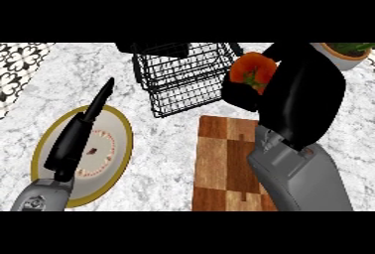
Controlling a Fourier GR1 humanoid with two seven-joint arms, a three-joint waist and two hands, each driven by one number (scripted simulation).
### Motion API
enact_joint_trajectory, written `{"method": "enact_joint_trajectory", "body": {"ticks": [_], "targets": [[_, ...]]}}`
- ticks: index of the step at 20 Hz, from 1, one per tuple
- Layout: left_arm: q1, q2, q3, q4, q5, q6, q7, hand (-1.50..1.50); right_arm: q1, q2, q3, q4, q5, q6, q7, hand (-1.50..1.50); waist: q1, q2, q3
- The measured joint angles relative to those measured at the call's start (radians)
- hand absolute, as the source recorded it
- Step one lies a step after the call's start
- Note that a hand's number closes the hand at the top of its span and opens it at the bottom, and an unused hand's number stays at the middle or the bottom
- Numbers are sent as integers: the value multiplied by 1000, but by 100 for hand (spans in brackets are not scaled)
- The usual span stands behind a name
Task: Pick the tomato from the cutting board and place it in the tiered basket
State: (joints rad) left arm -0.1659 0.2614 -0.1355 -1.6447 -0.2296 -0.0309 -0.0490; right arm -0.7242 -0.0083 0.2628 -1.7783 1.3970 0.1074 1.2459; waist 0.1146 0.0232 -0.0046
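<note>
Right hand (pixel 300 94) round tomato (pixel 253 69)

Tomato (pixel 253 69): orange-red, green stem. Tiered basket (pixel 183 84): black wire grid. Cutting board (pixel 219 163): brown checkered; plate (pixel 117 121): pale, gold rim; counter (pixel 164 158): grey-veined white marble.

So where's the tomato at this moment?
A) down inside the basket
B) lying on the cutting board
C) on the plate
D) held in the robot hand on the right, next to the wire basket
D: the right robot hand curls round the tomato beside the tiered basket, past the far end of the cutting board.
</note>
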Motion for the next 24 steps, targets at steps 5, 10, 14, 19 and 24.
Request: {"method": "enact_joint_trajectory", "body": {"ticks": [5,10,14,19,24], "targets": [[-21,-7,-11,5,-2,-8,6,0,-145,1,-117,207,-70,-34,-8,150,19,6,1],[-34,-14,-13,17,1,-11,-5,0,-247,1,-225,363,-123,-128,-42,-150,32,15,3],[-40,-24,-22,20,-8,-6,-5,0,-305,2,-284,482,-168,-242,-96,-150,40,20,4],[-48,-30,-23,28,-14,-2,2,0,-360,3,-332,570,-160,-455,-168,-150,34,19,4],[-27,-27,-10,33,-20,13,4,0,-395,4,-383,617,-7,-626,-164,-150,-8,1,2]]}}
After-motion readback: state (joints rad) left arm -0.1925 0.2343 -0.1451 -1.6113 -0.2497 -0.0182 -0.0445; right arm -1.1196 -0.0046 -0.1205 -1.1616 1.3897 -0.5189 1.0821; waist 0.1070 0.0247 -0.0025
